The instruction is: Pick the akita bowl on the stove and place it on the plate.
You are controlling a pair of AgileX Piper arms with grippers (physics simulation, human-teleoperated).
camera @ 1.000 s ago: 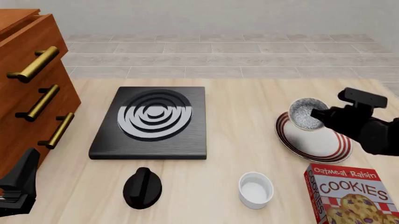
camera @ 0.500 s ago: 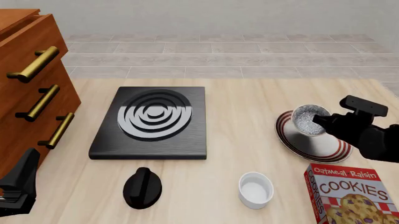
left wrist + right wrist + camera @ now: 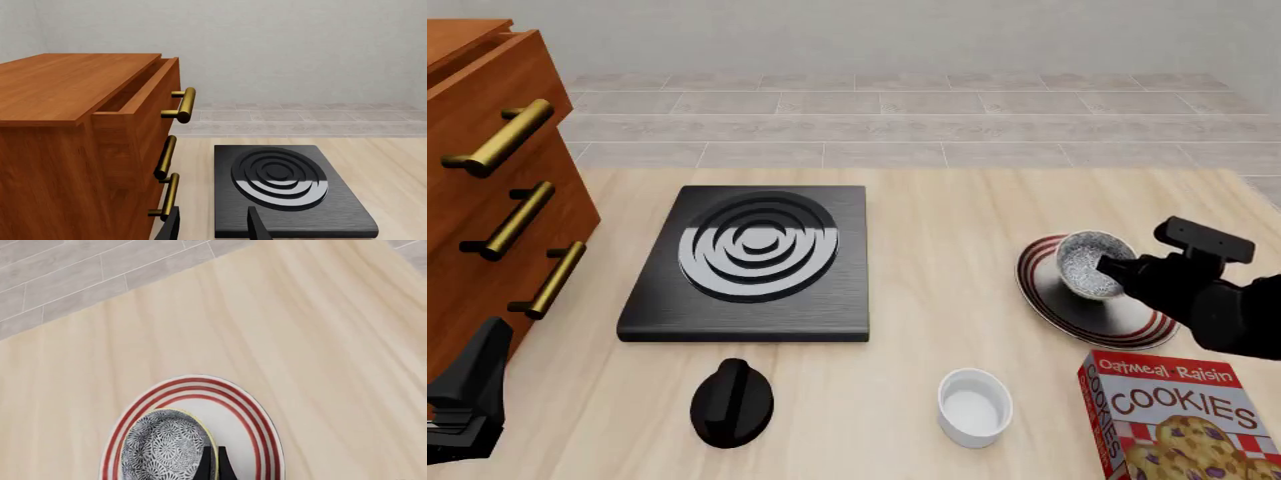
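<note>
The akita bowl (image 3: pixel 1088 262), speckled grey-white inside, sits tilted low over the red-striped plate (image 3: pixel 1077 318) at the table's right. My right gripper (image 3: pixel 1112 267) is shut on the bowl's right rim. In the right wrist view the bowl (image 3: pixel 163 447) lies inside the plate (image 3: pixel 193 383), with the gripper (image 3: pixel 213 467) pinching its edge. Whether the bowl touches the plate I cannot tell. The black stove (image 3: pixel 747 262) with silver rings stands bare at centre left. My left gripper (image 3: pixel 213 229) is open near the stove's (image 3: pixel 287 185) front edge and holds nothing.
A wooden cabinet (image 3: pixel 494 190) with brass handles fills the left side, its top drawer slightly open. A black knob (image 3: pixel 731 402), a white ramekin (image 3: pixel 974 405) and a red cookies box (image 3: pixel 1181 420) stand along the front of the table.
My right gripper has lowered the bowl toward the plate and drawn it slightly nearer. The left arm has not moved.
</note>
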